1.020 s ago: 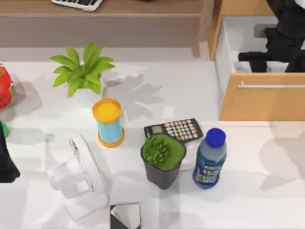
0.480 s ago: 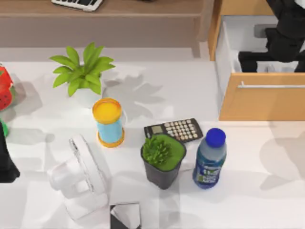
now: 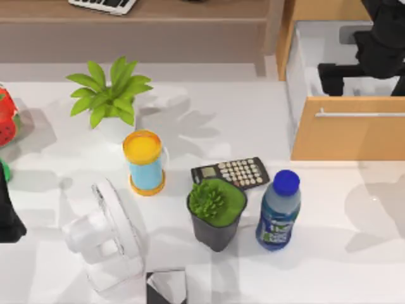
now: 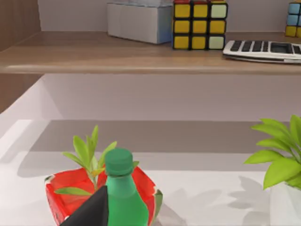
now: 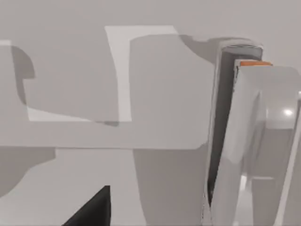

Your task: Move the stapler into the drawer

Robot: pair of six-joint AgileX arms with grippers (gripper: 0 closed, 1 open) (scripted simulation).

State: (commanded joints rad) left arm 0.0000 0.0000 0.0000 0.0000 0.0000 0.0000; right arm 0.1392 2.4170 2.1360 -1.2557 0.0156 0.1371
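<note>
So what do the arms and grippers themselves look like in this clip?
Both arms are plain matte black with blocky, angular segments; no cables, markings or labels are visible. The right arm shows over the drawer in the top view, its gripper a dark boxy shape. The left arm is a black form at the table's left edge. Each wrist view catches a black wedge of finger.

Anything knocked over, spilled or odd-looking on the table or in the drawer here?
Nothing stands out. The blue bottle, yellow-lidded cup and both plants stand upright, and the calculator lies flat. The stapler lies in the open drawer, under the right arm.
</note>
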